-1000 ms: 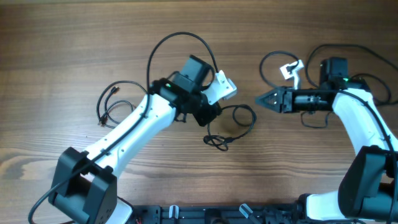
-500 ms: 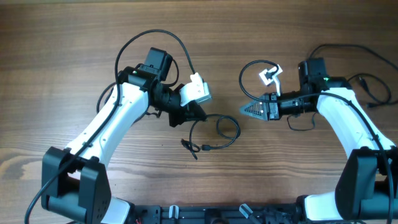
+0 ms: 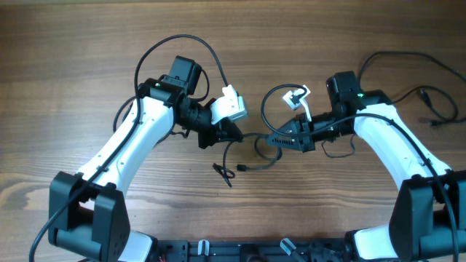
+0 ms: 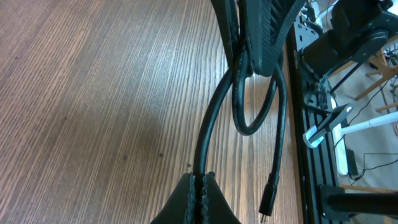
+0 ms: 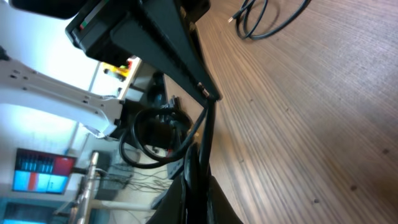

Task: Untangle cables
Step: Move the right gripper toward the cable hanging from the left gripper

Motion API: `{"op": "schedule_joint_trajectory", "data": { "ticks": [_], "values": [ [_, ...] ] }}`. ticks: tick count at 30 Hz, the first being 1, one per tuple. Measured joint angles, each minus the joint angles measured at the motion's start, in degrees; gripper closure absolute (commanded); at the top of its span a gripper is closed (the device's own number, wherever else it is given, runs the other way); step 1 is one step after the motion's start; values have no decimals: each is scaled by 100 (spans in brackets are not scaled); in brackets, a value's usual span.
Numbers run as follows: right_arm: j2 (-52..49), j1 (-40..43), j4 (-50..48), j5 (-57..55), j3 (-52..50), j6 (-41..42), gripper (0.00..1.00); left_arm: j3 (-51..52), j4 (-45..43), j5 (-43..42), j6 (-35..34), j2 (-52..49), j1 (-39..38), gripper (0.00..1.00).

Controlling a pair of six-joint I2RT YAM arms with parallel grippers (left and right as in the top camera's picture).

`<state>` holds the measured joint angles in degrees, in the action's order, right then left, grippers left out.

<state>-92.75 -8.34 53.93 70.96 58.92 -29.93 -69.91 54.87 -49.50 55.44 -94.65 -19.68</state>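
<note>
One thin black cable [image 3: 251, 136] runs between my two grippers at the table's middle. Its slack loops down to a small knot and plug [image 3: 223, 172] above the wood. My left gripper [image 3: 227, 135] is shut on the cable [image 4: 214, 118], which passes between its closed jaws [image 4: 200, 179]. A loop [image 4: 249, 121] and a plug end [image 4: 268, 199] hang beside it. My right gripper [image 3: 272, 138] is shut on the same cable [image 5: 208, 121], its jaws [image 5: 199, 158] closed around the strand. The two fingertips are a short distance apart.
Another loose black cable [image 5: 273, 18] lies on the wood beyond the left arm, partly hidden by it in the overhead view [image 3: 120, 116]. A further thin cable with a plug [image 3: 435, 122] lies at the right edge. The arms' own thick cables arch over the back.
My right gripper has moved left to the left gripper and shut on the cable. The left arm pulled back to the left with the cable, then held still.
</note>
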Motion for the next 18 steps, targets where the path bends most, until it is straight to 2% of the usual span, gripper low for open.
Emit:
{"op": "schedule_joint_trajectory", "data": {
  "ticks": [4, 7, 10, 13, 14, 16, 17, 18],
  "values": [
    [7, 306, -1316, -90, -57, 1067, 96, 0, -42, 7, 0, 0, 35, 96],
    [9, 1530, -2009, -2, -63, 2210, 96, 4, 24, 11, -2, 0, 20, 96],
    [9, 2544, -2192, 791, -70, 2776, 96, -46, -129, -199, -2, 2, -35, 96],
    [11, 3794, -2592, 861, -42, 3182, 96, 22, 129, 109, 17, 17, -2, 96],
    [15, 4262, -2656, 435, -37, 3442, 96, 22, 127, 208, 15, 17, -2, 96],
    [20, 4586, -2391, -516, -15, 3768, 96, 26, -22, 407, -155, 17, 0, 96],
    [24, 4631, -1987, -984, -9, 3888, 91, 33, -269, 492, -389, 17, 7, 96],
    [24, 4605, -1672, -1104, 2, 3829, 82, 33, -297, 511, -470, 17, 22, 96]
  ]
}}
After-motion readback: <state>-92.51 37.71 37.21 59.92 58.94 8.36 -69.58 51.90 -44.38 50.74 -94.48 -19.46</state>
